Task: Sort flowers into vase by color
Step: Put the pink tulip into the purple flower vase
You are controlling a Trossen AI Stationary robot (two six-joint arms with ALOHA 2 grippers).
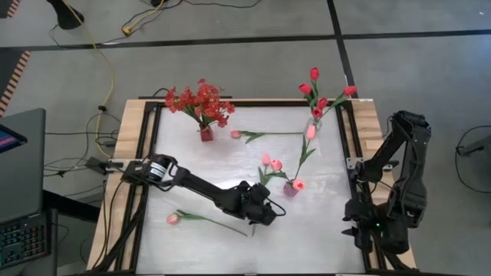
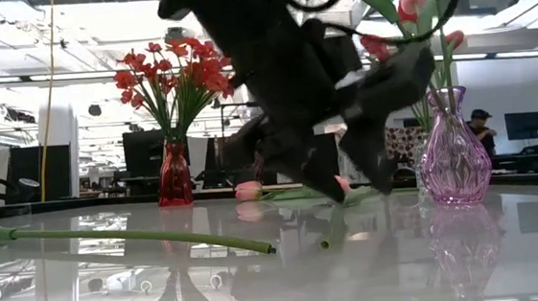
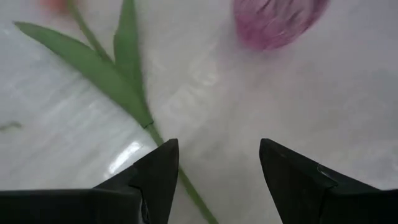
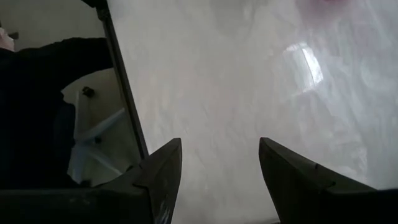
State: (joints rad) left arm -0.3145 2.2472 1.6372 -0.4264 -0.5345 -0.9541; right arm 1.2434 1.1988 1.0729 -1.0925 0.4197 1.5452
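Note:
My left gripper point(image 1: 268, 215) point(image 2: 358, 187) is open and low over the table, just left of the pink vase point(image 1: 291, 188) point(image 3: 273, 22) holding pink tulips point(image 2: 411, 3). A leafy tulip stem point(image 3: 186, 186) lies on the table between its fingers, close to one finger point(image 3: 158, 174); whether they touch I cannot tell. Three loose pink tulips lie flat: one near the front edge point(image 1: 173, 218) point(image 2: 122, 236), one farther back point(image 1: 236, 134) point(image 2: 248, 191), one under my left gripper. The red sprays point(image 1: 201, 101) stand in a red vase point(image 2: 174, 177). Red tulips point(image 1: 314, 88) stand in a clear vase. My right gripper point(image 1: 355, 230) point(image 4: 217, 162) waits open at the table's right front.
A black frame point(image 1: 149, 153) runs around the white table top, with wooden edges outside it. Open table lies between the two grippers point(image 1: 322, 222). A dark laptop point(image 1: 19, 192) sits off the left side. A person point(image 2: 480, 129) is far behind the table.

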